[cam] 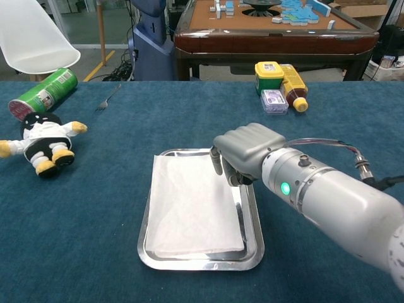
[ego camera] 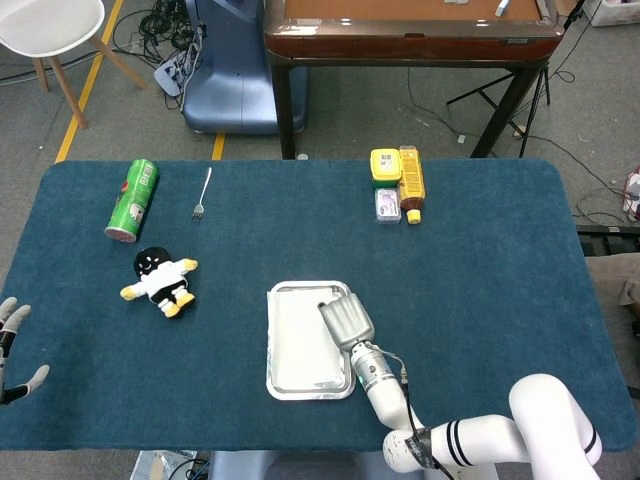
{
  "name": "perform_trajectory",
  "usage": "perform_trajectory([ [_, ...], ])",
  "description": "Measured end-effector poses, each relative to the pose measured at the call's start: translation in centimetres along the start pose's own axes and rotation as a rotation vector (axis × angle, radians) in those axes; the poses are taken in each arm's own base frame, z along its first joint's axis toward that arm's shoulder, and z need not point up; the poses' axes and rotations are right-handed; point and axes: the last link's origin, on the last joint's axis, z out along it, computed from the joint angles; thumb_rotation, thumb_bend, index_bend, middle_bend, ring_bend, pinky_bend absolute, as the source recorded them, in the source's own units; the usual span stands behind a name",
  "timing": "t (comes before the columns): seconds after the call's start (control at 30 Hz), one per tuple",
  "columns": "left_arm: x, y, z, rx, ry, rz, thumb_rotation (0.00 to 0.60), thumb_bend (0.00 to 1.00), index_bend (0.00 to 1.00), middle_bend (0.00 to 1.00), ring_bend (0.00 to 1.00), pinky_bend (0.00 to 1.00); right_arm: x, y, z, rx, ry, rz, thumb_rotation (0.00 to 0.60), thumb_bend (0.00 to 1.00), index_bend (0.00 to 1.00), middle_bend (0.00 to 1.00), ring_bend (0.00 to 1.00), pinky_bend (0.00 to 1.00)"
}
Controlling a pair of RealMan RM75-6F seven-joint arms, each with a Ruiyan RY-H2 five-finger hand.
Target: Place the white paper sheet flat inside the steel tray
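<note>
I see the white paper sheet [cam: 192, 205] lying flat inside the steel tray [cam: 255, 247], which sits near the front edge of the blue table [ego camera: 480, 260], about in the middle. The paper's left edge rides up a little on the tray's left wall. My right hand [cam: 243, 151] hangs over the tray's far right corner with its fingers [cam: 216, 161] curled in and pointing down, and it holds nothing. I cannot tell if the fingertips touch the paper. My left hand [ego camera: 12, 345] is just at the table's left edge, only partly in the head view, with its fingers spread apart and nothing in them. Near the far left corner lies a green can [ego camera: 133, 200] on its side, with a fork [ego camera: 201, 194] beside it. A small doll [ego camera: 160, 281] in black and white lies in front of the can. Near the far edge, right of the middle, stand a yellow jar [ego camera: 385, 165], a brown bottle [ego camera: 411, 185] lying down, and a small clear box [ego camera: 388, 205], all close together.
</note>
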Motion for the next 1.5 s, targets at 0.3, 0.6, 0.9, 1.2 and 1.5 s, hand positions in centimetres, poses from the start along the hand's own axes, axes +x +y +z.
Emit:
perform_trajectory([
  [0.3, 0.0, 0.0, 0.0, -0.001, 0.000, 0.000, 0.600, 0.22, 0.12, 0.02, 0.00, 0.21, -0.1, 0.7, 0.9, -0.027, 0.021, -0.025, 0.600, 1.00, 0.42, 1.00, 1.00, 1.00],
  [0.6, 0.0, 0.0, -0.1, -0.002, 0.001, 0.000, 0.600, 0.22, 0.12, 0.02, 0.00, 0.21, -0.3, 1.0, 1.5, -0.045, 0.024, -0.034, 0.600, 1.00, 0.42, 1.00, 1.00, 1.00],
  [0.9, 0.1, 0.0, -0.1, -0.001, 0.001, -0.002, 0.600, 0.22, 0.12, 0.02, 0.00, 0.21, -0.5, 1.0, 2.4, -0.054, 0.026, -0.037, 0.600, 1.00, 0.42, 1.00, 1.00, 1.00],
  [1.2, 0.0, 0.0, -0.1, 0.000, -0.002, -0.003, 0.600, 0.22, 0.12, 0.02, 0.00, 0.21, -0.8, 0.8, 2.9, -0.057, 0.023, -0.041, 0.600, 1.00, 0.42, 1.00, 1.00, 1.00],
  [1.5, 0.1, -0.1, -0.1, 0.001, -0.003, -0.003, 0.600, 0.22, 0.13, 0.02, 0.00, 0.21, -1.0, 0.9, 3.0, -0.064, 0.012, -0.053, 0.600, 1.00, 0.42, 1.00, 1.00, 1.00],
])
